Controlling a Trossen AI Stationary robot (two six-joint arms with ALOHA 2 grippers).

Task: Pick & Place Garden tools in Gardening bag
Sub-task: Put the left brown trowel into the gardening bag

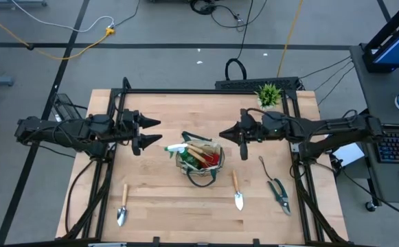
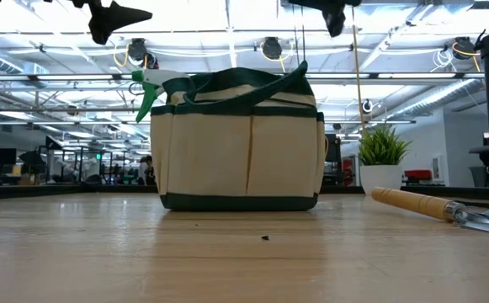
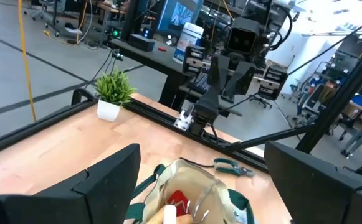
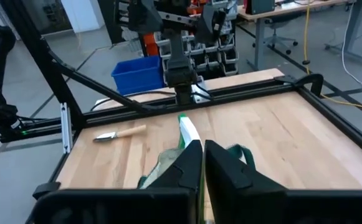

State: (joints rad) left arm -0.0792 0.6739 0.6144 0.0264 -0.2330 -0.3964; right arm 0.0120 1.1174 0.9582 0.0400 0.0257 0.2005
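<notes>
A: How are the grippers set relative to the gardening bag (image 1: 199,162)?

B: The left gripper (image 1: 152,133) is held left of it, jaws spread; the right gripper (image 1: 228,135) is held right of it, fingers pressed together.

A: And the tools?

B: The spray bottle (image 1: 176,147) is lodged inside it; one trowel (image 1: 122,206) is laid left, another trowel (image 1: 237,191) and the shears (image 1: 277,189) right.

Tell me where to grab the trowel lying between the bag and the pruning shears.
Grip the trowel by its wooden handle, coming straight down from above. It lies flat on the table, handle toward the far edge, blade toward the near edge. The right gripper is nearest.
</notes>
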